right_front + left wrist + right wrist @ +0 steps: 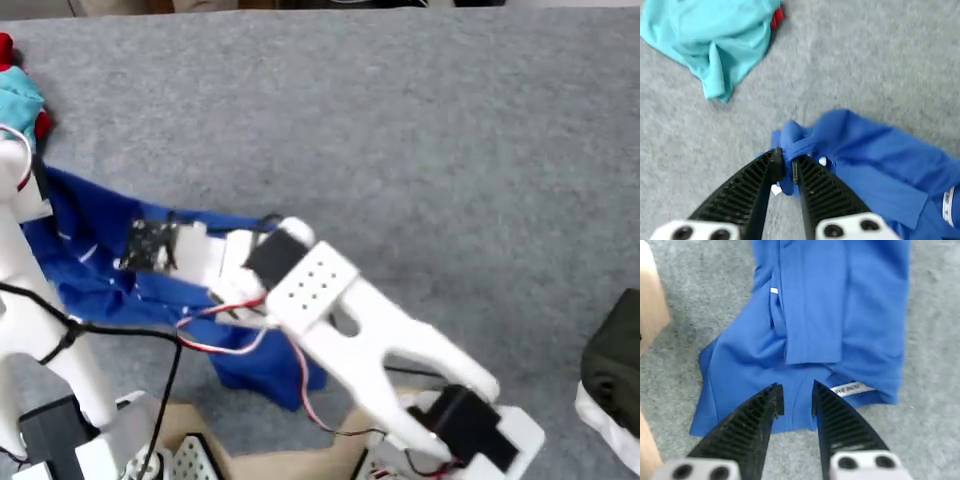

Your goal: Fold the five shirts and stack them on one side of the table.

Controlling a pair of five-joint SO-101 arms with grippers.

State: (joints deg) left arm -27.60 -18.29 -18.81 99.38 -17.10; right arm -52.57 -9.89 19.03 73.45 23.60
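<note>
Grey, felt-like fabric covers the table (420,120), and a rumpled royal-blue cloth shirt (95,285) lies spread at its near left. The left gripper (787,167) has its black ribbed jaws closed tight on a bunched fold at the shirt's edge, with the cloth squeezed between them. The right gripper (796,396), reaching in from the near right, hangs just above another edge of the shirt beside a small white label (849,388), its jaws parted a little with nothing between them. A crumpled turquoise shirt (715,40) rests at the far left over a scrap of red cloth (778,16). At the right edge a dark green bundle (612,365) sits on white cloth (600,420). Tan cardboard (265,465) lies along the near edge.
</note>
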